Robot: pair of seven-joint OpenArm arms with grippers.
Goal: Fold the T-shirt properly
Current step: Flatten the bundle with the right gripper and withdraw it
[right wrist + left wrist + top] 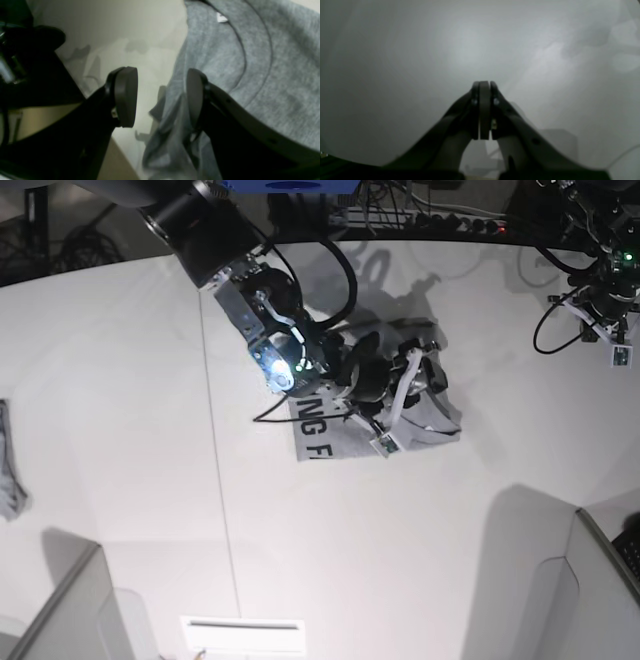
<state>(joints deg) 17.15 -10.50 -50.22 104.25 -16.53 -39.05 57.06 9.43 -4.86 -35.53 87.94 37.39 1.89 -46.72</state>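
Right gripper (162, 96) about half open, pads apart with nothing pinched between them. Just past and beside its right-hand pad (193, 96), the T-shirt (262, 75): heather-grey cloth, ribbed crew neck curving across, a small white label (221, 18) near the collar. Below the pads, a bunched, rumpled edge of the same cloth hanging down. To the other pad's side, bare pale table (140, 32).

From the base view, same gripper (400, 385) well above the T-shirt (330, 438), which lies on the white table (120, 430) directly under and in front of the claw, black block letters showing on the flat part nearest the camera.

Left gripper (484, 83) pressed together, pads meeting, apparently empty, though hazy and dim there. Ahead of it only a blurred grey-white surface. In the base view, possibly the dark hardware at the upper right edge, well away from the cloth.
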